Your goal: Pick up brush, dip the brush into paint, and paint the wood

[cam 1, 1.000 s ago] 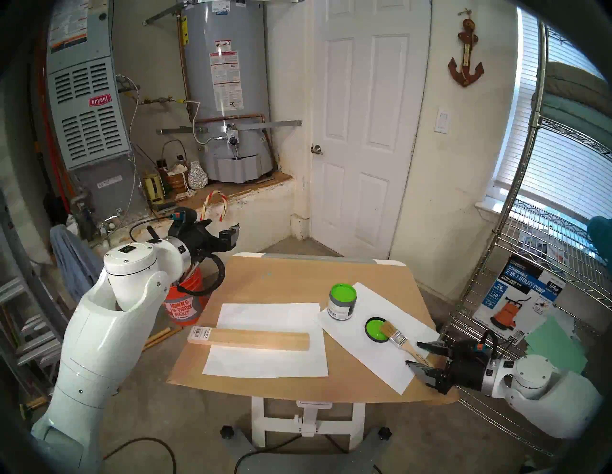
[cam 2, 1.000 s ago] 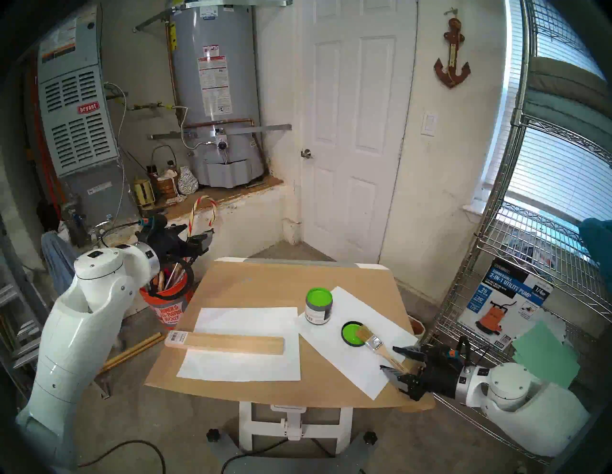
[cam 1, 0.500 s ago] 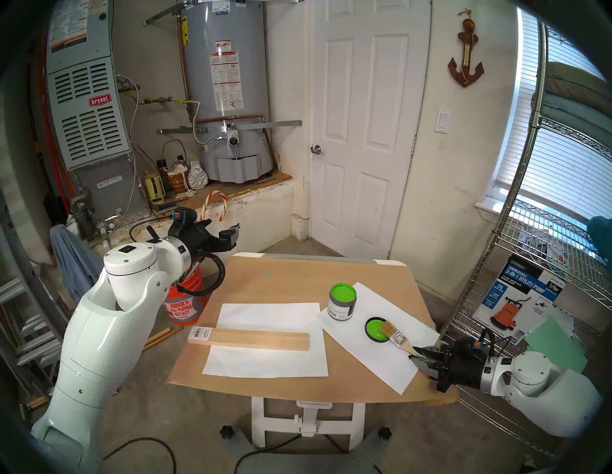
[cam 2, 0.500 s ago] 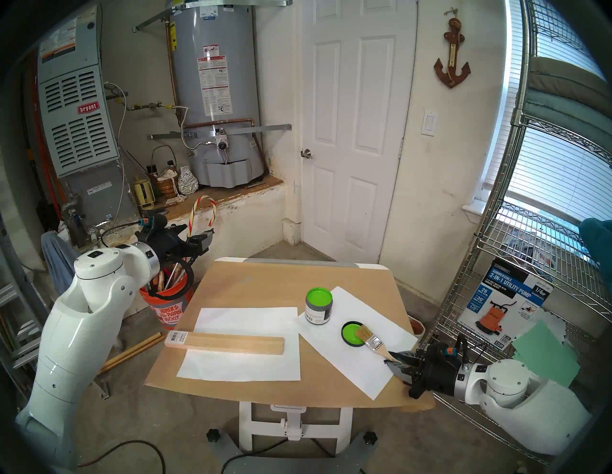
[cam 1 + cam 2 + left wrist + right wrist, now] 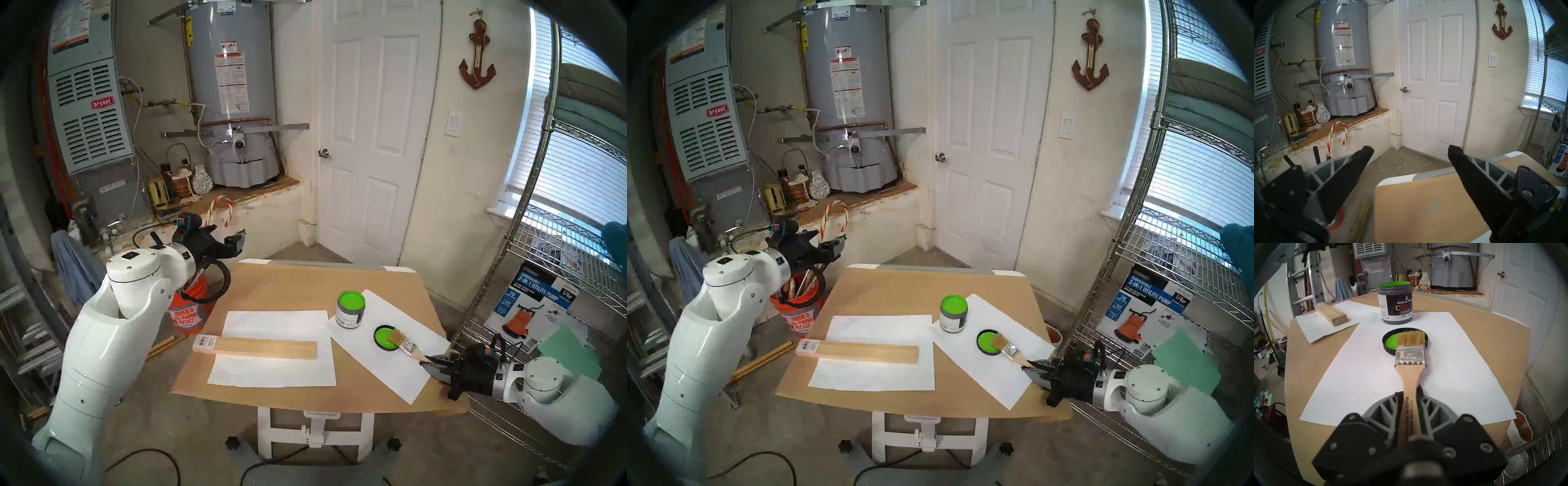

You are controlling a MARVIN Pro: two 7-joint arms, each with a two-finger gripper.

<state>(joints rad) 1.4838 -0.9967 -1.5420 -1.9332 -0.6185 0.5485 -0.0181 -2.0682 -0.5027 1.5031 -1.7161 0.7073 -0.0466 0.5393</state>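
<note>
Right gripper (image 5: pixel 1409 392) is clamped on the brush (image 5: pixel 1411 372) handle, lower centre of frame; the bristles rest over the green-coated lid (image 5: pixel 1390 343) on the counter (image 5: pixel 1322 348). Left gripper (image 5: pixel 1410 152) hangs agape, holding nothing. Risk: the narrow handle may twist on lifting, dragging the lid and smearing paint (image 5: pixel 1394 283).

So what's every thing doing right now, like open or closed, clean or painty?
brush: gripped by its handle, bristles clean, head resting on the lid
right gripper: shut on the brush
left gripper: open, empty
paint jar: open, upright
lid: off, lying inside-up, green paint in it
wood: flat on paper, unpainted
door: closed
</note>
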